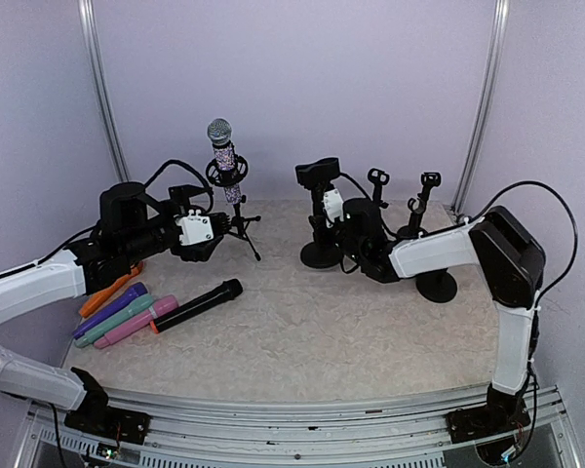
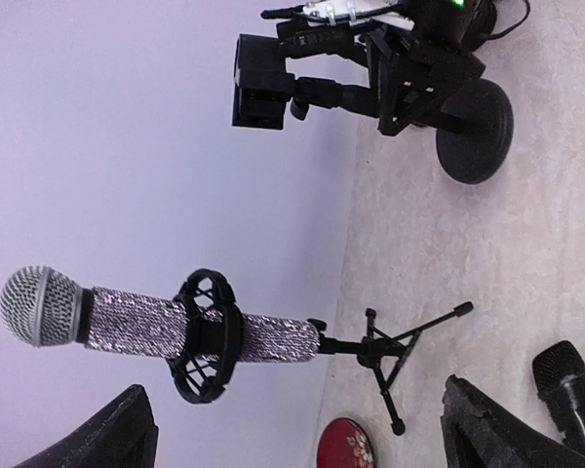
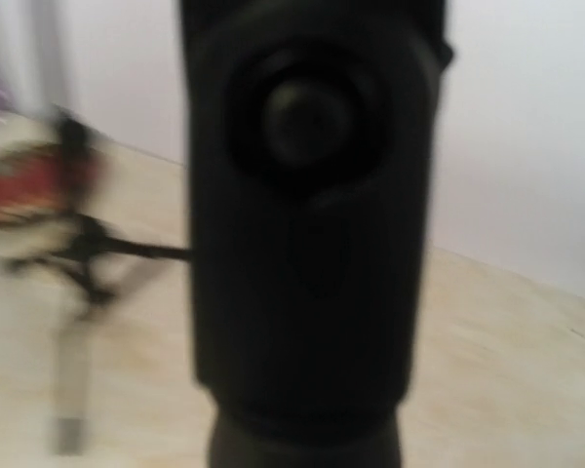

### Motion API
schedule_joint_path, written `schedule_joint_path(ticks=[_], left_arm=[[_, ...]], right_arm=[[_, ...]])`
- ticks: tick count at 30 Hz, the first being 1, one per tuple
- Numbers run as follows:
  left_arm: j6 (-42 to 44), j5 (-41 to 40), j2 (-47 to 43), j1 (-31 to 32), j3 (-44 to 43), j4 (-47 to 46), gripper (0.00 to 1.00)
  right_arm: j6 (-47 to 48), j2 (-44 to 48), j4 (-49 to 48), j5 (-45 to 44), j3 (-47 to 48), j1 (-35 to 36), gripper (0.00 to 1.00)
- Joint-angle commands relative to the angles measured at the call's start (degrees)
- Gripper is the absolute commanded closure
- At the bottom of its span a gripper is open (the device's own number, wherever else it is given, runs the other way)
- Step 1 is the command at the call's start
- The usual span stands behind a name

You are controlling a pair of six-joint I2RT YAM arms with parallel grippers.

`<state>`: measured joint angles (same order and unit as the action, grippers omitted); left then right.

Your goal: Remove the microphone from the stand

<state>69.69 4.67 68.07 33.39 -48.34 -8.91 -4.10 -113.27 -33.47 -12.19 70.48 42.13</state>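
A microphone with a silver grille (image 1: 219, 130) and a glittery body (image 2: 263, 336) stands upright in the black ring mount (image 2: 205, 336) of a small tripod stand (image 1: 242, 224). My left gripper (image 1: 214, 236) is just left of the tripod and apart from it. In the left wrist view its two black fingertips (image 2: 497, 429) stand wide apart at the bottom edge with nothing between them. My right gripper (image 1: 339, 226) is up against a black clip stand (image 1: 319, 175) on a round base. That stand (image 3: 312, 195) fills the blurred right wrist view and hides the fingers.
Several microphones lie at the left: black (image 1: 200, 302), pink (image 1: 136, 322), teal, purple and orange. Two more empty clip stands (image 1: 424, 195) stand at the back right, one on a round base (image 1: 437, 286). A red disc (image 2: 346, 444) lies by the tripod.
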Motion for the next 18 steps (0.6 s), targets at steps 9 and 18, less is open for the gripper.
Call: schedule_joint_path(ticks=[9,18], left_arm=[[-16.8,1.6,-2.8,-7.3,-8.7,24.6,0.01],[-20.8,2.1,-2.5,-10.3,-11.8,28.3,0.01]], right_arm=[[6.3,-20.4,-20.4,-9.5,17.7,-5.4,1.0],[7.2,-25.2,-21.2,-11.2,20.2,-5.5,0.76]])
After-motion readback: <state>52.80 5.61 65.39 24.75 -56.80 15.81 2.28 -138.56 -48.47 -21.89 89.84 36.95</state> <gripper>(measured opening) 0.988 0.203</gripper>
